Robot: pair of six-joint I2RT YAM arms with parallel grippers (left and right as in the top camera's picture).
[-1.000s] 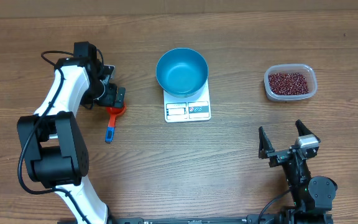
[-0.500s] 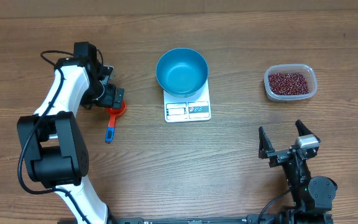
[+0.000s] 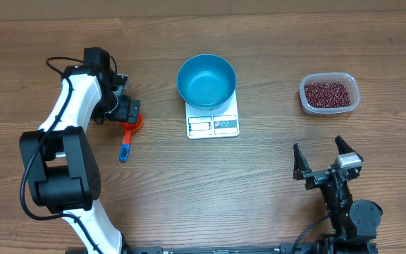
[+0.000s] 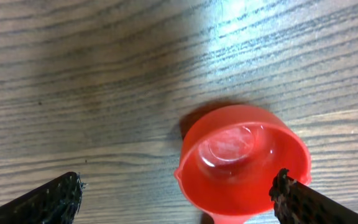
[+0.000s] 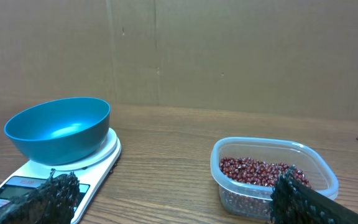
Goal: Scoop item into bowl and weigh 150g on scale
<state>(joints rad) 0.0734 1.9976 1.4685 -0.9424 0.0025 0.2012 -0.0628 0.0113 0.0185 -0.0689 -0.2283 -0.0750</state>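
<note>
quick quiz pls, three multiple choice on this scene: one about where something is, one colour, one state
1. Where is the blue bowl?
A. on the scale
B. beside the scale
C. under the scale

2. What colour is the handle of the scoop?
A. red
B. blue
C. white

3. How is the left gripper?
A. shut on the handle
B. open over the scoop's red cup
C. shut on the bowl

Answers:
1 A: the overhead view shows the bowl covering the far part of the scale, with only the display edge showing.
2 B: the cup is red, but the handle sticking out from it is blue.
3 B: the left wrist view shows the fingers wide apart with the cup below them.
</note>
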